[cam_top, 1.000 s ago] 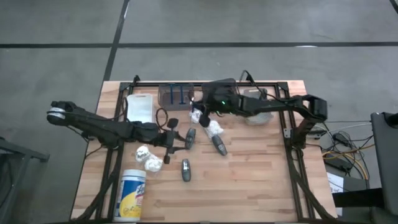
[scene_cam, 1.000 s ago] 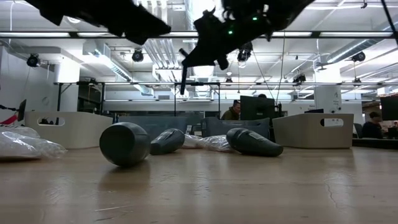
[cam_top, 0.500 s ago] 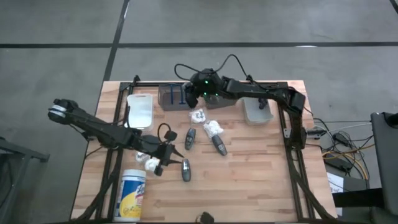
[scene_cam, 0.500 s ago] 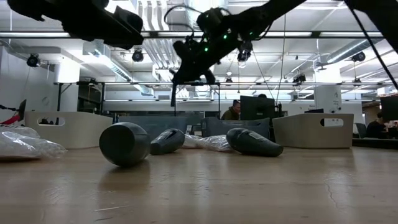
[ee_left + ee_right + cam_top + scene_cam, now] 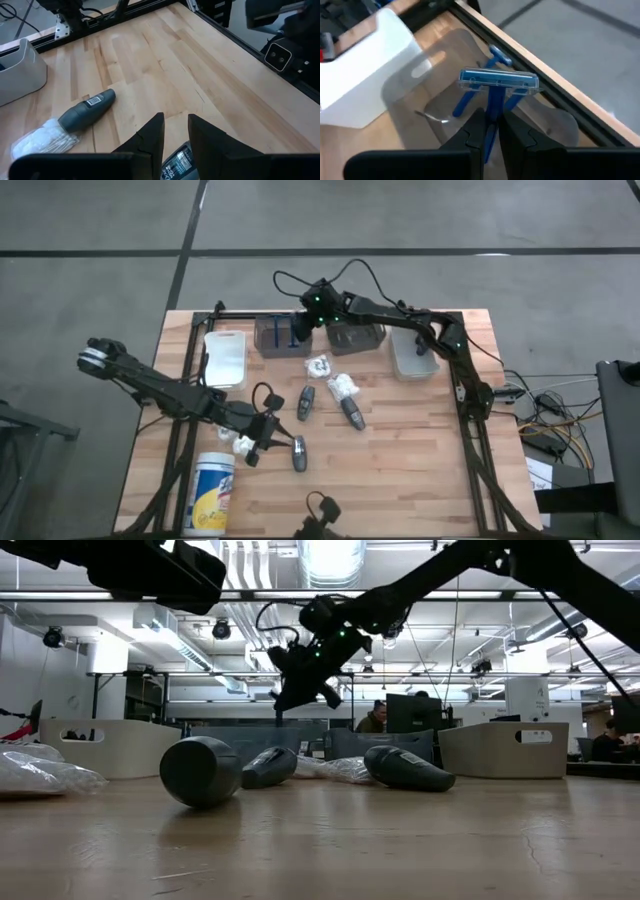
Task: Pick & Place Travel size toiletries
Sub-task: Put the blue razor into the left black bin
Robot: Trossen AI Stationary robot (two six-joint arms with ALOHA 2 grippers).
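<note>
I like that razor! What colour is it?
Blue: the razor, held in the right pincer, shows best in the right wrist view.

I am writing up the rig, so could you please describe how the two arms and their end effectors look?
Both arms are slim, dark and jointed. The left arm ends in a pale grey cap at its outer joint. The right arm has a green light near the wrist and looping black cables. The right end effector has two tapered dark fingers, as does the left end effector.

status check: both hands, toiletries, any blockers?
Right hand shut on blue razor, over clear bin. Left hand empty, well above grey tube. Nothing in the way.
</note>
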